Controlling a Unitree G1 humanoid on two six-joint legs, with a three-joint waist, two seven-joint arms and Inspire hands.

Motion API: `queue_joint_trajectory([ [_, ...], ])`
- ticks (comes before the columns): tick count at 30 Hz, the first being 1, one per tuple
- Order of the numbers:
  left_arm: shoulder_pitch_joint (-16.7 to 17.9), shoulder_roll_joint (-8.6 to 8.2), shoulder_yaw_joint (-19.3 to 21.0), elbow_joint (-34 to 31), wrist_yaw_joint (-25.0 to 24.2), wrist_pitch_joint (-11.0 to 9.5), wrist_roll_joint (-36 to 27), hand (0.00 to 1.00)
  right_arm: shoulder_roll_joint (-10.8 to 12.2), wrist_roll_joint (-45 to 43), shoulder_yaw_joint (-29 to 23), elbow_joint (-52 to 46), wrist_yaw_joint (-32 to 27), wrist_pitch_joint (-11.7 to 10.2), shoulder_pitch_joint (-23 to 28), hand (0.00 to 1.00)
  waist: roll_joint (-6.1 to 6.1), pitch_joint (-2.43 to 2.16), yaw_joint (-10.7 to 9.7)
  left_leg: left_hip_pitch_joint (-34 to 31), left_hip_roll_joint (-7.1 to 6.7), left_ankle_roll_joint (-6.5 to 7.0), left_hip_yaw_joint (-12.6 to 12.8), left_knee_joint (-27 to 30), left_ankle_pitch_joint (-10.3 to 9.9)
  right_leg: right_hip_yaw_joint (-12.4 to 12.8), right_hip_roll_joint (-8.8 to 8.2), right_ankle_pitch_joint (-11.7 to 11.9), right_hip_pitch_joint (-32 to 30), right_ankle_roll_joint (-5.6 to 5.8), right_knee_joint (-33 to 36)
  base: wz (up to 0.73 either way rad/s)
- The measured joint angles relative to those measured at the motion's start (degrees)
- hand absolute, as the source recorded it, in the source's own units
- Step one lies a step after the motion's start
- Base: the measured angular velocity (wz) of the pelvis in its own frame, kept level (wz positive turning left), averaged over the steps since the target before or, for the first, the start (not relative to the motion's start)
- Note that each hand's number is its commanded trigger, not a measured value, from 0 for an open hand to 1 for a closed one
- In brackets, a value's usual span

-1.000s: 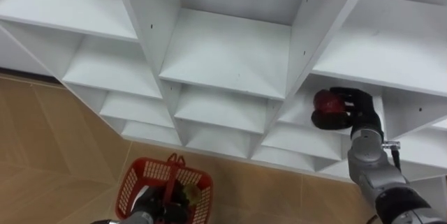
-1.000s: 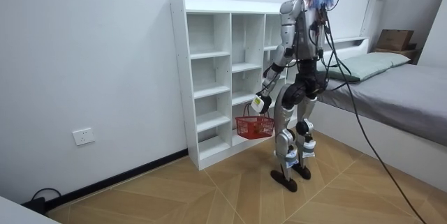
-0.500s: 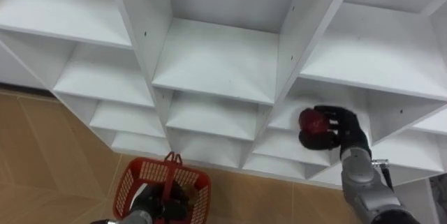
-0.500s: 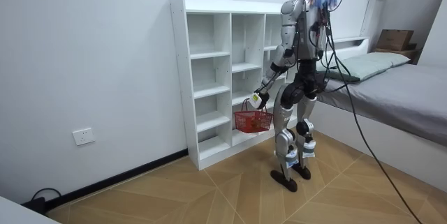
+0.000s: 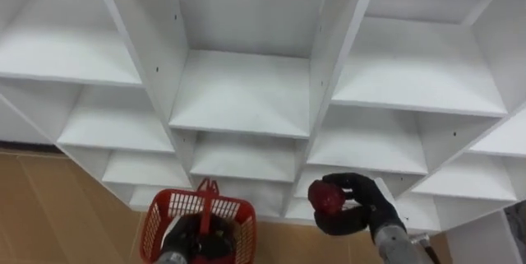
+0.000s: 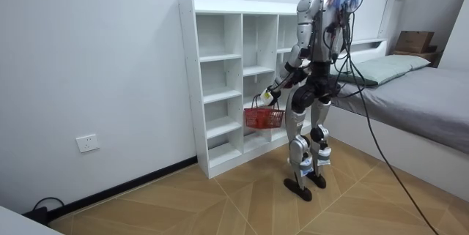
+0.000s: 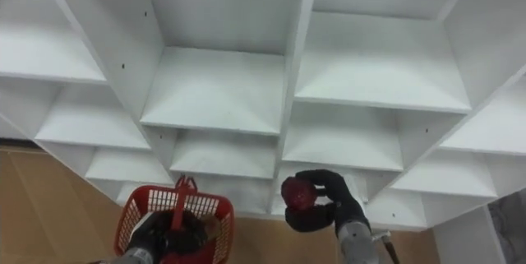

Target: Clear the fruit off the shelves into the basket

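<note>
Hanging low at 7 o'clock in the eye view, the left hand [image 5: 182, 238] has its dark fingers curled round the handle of the red basket [image 5: 243, 216], and the mesh walls spread out around it. A red handle loop stands up at the basket's 12 o'clock edge. Something pale brown lies inside near the 3 o'clock wall, too hidden to name.

At 5 o'clock the right hand [image 5: 371, 208] is wrapped round a dark red fruit [image 5: 326, 197], thumb below and fingers over the top. The fruit sits on the hand's 9 o'clock side, lifted off any shelf. It is at 3 o'clock from the basket and apart from it, and it shows against the front edges of the lowest shelves.

Beyond both hands rises the white closet [image 5: 242, 91], its open compartments in columns split by upright panels, filling the view from 9 o'clock through 12 to 3. A strip of wooden floor [image 5: 57, 206] shows at 8 o'clock.

In the room view the robot stands upright on both feet, close in front of the closet's end toward 3 o'clock. The basket hangs from its left hand between its thighs and the shelves. A bed [image 6: 418, 92] lies behind it at 3 o'clock, and a wall socket [image 6: 86, 143] sits low on the white wall at 8 o'clock
</note>
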Motion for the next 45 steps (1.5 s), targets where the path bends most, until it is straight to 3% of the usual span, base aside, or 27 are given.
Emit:
queue_joint_trajectory([
  [8, 1.4, 0.32, 0.0, -4.7, 0.6, 0.0, -0.5, 1.00, 0.4, -1.5, -0.4, -6.9, 3.0, 0.1, 3.5, 1.00, -1.01, 0.50, -1.4, 2.6, 0.05, 0.02, 0.6, -1.1, 0.0, 0.7, 0.31, 0.1, 2.2, 0.13, -1.1, -0.04],
  [13, 1.4, 0.50, 0.1, -5.5, 0.7, 0.0, -0.4, 1.00, 0.4, -4.5, -0.5, -6.9, 3.5, 1.2, 3.6, 1.00, -1.08, 0.48, -1.4, 2.8, 0.16, 0.01, 1.5, -1.1, 0.0, 1.8, 0.44, 0.1, 2.1, 0.14, -1.1, -0.10],
  [22, 0.6, 0.32, 0.0, -6.0, 0.6, 0.0, -0.3, 1.00, 1.2, -12.0, -0.3, -7.0, 4.4, 1.3, 3.5, 1.00, -1.34, 0.49, -1.2, 2.5, 0.17, 0.06, 1.6, -1.2, -0.1, 2.0, 0.46, 0.1, 1.8, 0.15, -1.0, -0.01],
  [34, 0.2, 0.35, 0.0, -6.0, 0.2, 0.0, 0.1, 1.00, 2.5, -12.8, 1.2, -5.0, 6.5, 1.4, 3.3, 1.00, 0.43, 0.80, -1.1, -0.1, 0.22, 0.08, 1.1, -0.9, -0.1, 1.4, 0.41, 0.2, -0.6, 0.10, -0.7, 0.00],
  [45, -1.2, 0.08, 0.0, -6.0, -0.4, 0.0, 0.2, 1.00, 2.7, -13.1, 1.9, -4.6, 7.3, 3.8, 1.6, 1.00, 1.37, 0.87, -1.0, -1.7, 0.25, 0.08, 1.0, -0.4, -0.1, 1.2, 0.34, 0.2, -2.3, 0.10, 0.0, 0.00],
])
